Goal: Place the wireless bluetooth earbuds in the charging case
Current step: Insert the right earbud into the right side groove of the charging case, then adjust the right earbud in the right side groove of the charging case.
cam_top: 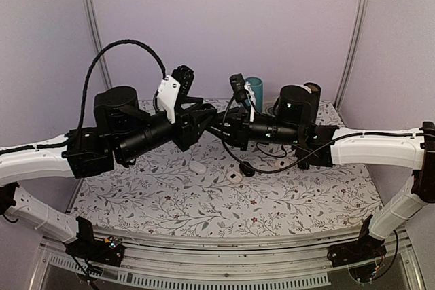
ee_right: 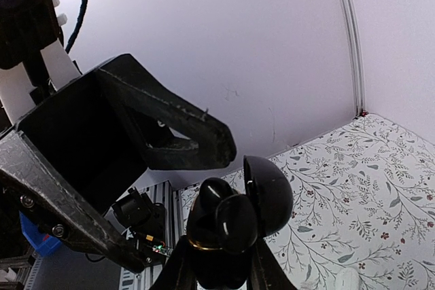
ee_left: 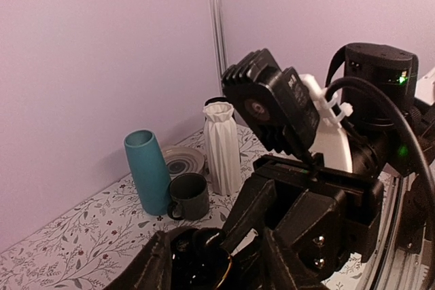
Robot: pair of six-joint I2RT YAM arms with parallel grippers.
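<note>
Above the middle of a flower-print tablecloth (cam_top: 136, 202), a shiny black charging case (ee_right: 211, 259) with a gold rim is clamped, lid open, in the right gripper (ee_right: 219, 273), and the fingers of the left gripper (ee_left: 216, 269) are spread beside it with nothing held. Tiny dark round earbuds (ee_right: 234, 225) seem to be set inside, so only the lid looks left to be shut. The buds are shown most clearly in the right wrist view, while two small white pebble shapes (cam_top: 198, 166) on the cloth are seen plainly only from above.

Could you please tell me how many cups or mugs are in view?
2. A teal tumbler stands near the back wall; a dark mug sits just beside it, by the white vase. Others may be hidden.
</note>
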